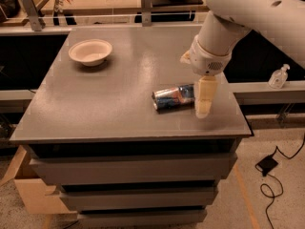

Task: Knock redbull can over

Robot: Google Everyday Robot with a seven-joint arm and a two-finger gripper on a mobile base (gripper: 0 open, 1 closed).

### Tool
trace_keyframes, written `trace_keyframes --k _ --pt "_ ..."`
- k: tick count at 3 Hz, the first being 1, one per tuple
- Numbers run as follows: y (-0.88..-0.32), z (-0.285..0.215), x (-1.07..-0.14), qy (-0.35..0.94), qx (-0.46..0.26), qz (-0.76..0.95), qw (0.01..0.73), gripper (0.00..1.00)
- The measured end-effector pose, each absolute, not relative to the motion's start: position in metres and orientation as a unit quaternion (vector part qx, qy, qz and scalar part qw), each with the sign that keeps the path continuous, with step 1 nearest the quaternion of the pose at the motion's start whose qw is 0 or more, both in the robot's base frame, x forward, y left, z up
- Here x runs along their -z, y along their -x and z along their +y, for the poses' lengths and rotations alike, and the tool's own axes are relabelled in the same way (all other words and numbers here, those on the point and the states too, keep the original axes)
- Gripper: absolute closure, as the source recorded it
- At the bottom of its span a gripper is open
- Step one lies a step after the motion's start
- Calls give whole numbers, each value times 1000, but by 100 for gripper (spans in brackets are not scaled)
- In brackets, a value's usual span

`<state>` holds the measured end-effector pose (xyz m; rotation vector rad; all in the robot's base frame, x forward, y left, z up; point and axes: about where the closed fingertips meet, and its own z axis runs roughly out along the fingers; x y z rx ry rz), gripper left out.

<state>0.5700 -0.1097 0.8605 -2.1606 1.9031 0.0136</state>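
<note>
Can lying on its side beside the lowered gripper.

The white arm (248, 8) is reached in from the upper right and bent down over the right part of the grey table (119, 113), with the wrist pointed almost straight down. The cream gripper (203, 109) is held upright, its tip just above or on the tabletop near the front right edge; whether it is apart or together cannot be told. The redbull can (174, 98) is seen tipped over, laid lengthwise on the table, its right end just beside or touching the gripper's left side and its other end pointed left toward the table's middle. A white bowl (90, 51) is set well apart at the far left corner. A clear pump bottle (278, 76) is stood on a ledge to the right.
</note>
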Motion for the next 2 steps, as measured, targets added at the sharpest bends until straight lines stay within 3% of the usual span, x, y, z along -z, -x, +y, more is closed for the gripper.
trace_keyframes --k 2 --pt "-557 -184 -859 702 11 697 148 0"
